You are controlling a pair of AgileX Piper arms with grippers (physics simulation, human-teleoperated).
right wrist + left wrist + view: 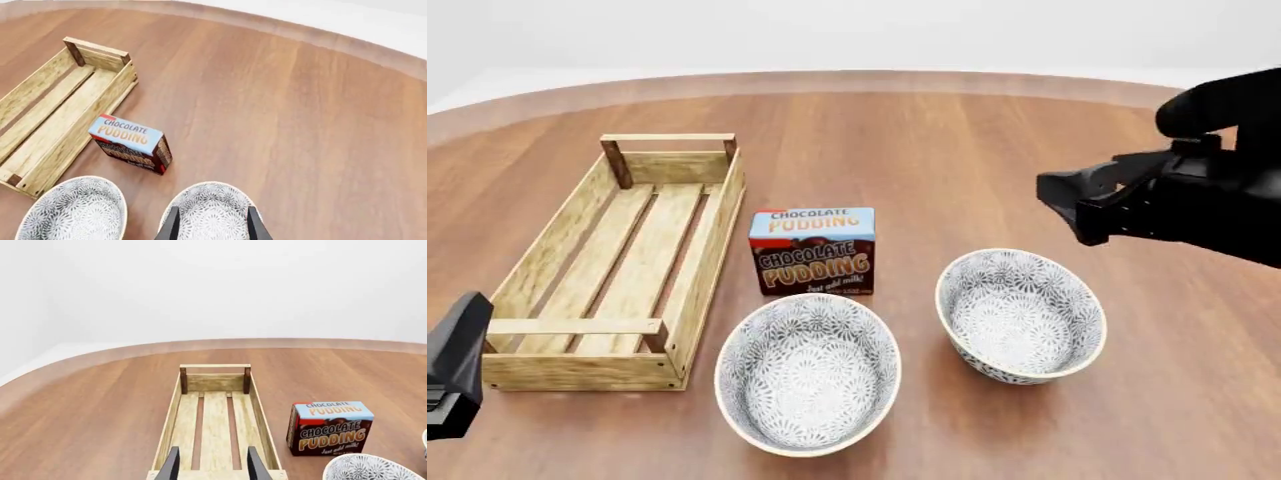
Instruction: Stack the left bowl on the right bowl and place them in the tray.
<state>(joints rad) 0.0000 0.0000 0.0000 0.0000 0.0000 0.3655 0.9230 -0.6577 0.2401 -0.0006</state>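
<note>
The two grey-white flower-patterned bowls sit apart on the brown wooden table (961, 160), the left bowl (809, 372) just beside the empty light wooden slatted tray (707, 262), the right bowl (1021, 315) under the right gripper (212, 226), whose jaws are spread. The left gripper (211, 467), equally spread, hovers over the tray's near end.

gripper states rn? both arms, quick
Left pincer: open, empty, over the near end of the tray.
Right pincer: open, empty, above the right bowl.
</note>
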